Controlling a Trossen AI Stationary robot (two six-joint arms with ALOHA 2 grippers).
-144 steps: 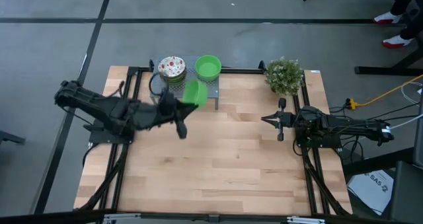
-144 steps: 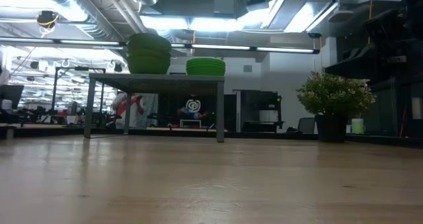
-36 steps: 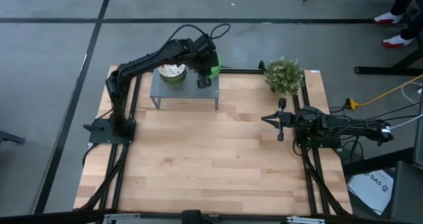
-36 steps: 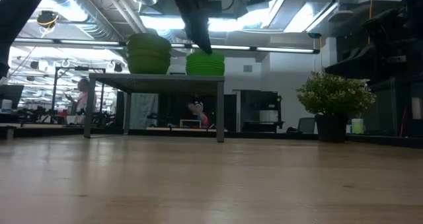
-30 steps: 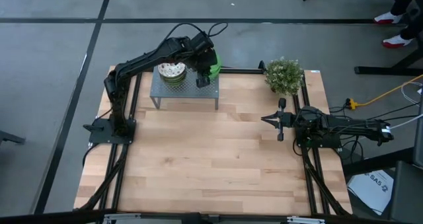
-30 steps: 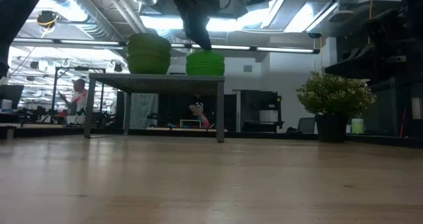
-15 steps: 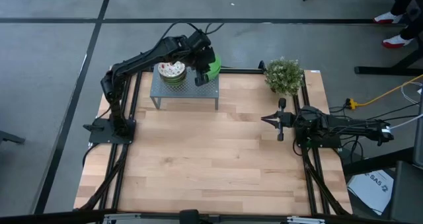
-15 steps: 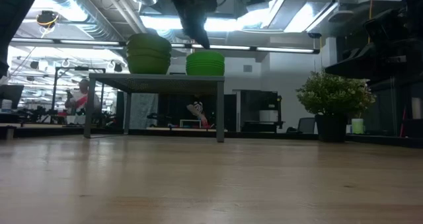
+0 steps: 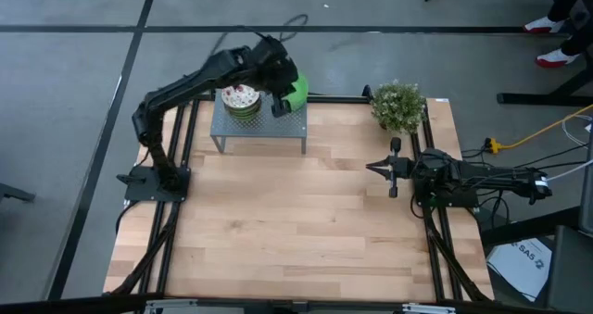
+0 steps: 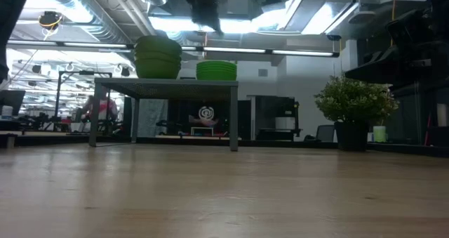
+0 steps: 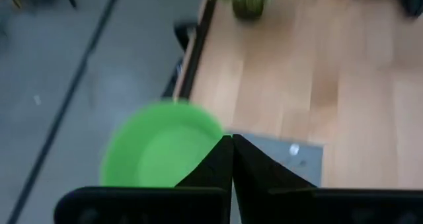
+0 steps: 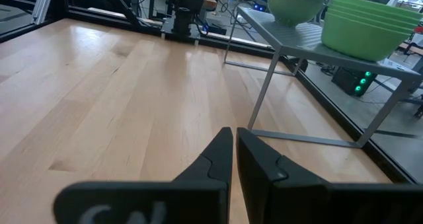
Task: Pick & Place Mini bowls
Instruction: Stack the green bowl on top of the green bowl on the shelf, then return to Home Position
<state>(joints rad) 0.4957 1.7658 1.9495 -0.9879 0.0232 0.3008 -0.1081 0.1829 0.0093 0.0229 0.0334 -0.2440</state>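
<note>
Bowls sit in two stacks on the small grey stand (image 9: 259,127) at upper centre of the high view: the speckled-topped stack (image 9: 240,101) on the left, the plain green stack (image 9: 293,93) on the right, overhanging the stand's back corner. Your left gripper (image 9: 277,108) hovers just above the green stack with fingers pinched together and nothing between them, so you hold no bowl. That stack is close to the table's rear rail, so judge your approach from the open front side. Farther right, the potted plant (image 9: 399,105) crowds the corner. Your right gripper (image 9: 394,180) waits closed and empty at right of centre. Bare table (image 9: 296,231) below gives ample room.
</note>
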